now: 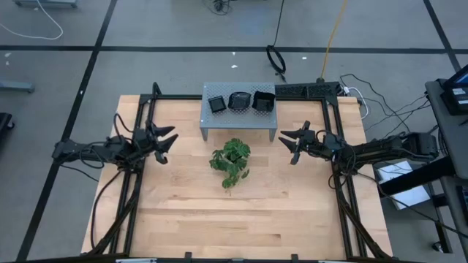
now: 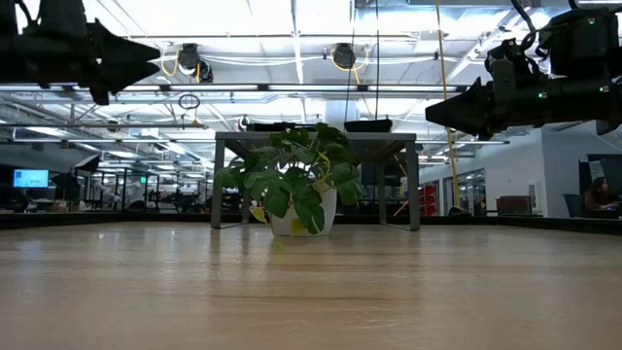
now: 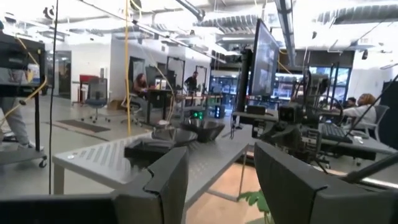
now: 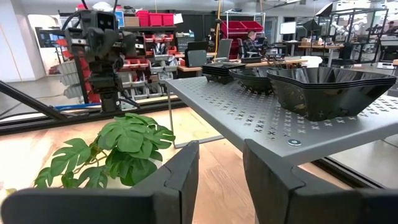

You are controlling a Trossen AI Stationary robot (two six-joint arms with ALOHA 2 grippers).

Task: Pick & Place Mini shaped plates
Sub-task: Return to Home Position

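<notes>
- One table (image 1: 183, 212) carries everything; its near edge is cut off in the high view.
- One shelf (image 1: 238, 123) stands at the far middle of the table. In the low view the plant hides the middle of its span.
- One monitor (image 1: 457, 88) is cut off at the high view's right edge; its screen text is too small to read.
- Arm pair: the left gripper (image 1: 170, 145) hangs over the table's left side and the right gripper (image 1: 287, 147) over its right side. Both are well apart from the shelf, with fingers spread and nothing between them.
- One plant (image 1: 231, 162) sits just in front of the shelf. Its leaves hide the pot from above; the white pot (image 2: 301, 216) shows in the low view and partly in the right wrist view.
- Three stacks of plates stand in a row on the shelf top: square (image 1: 218, 104), wavy-edged (image 1: 239, 100), deep square (image 1: 263, 101). The count per stack cannot be told, and no marking on them can be read.
</notes>
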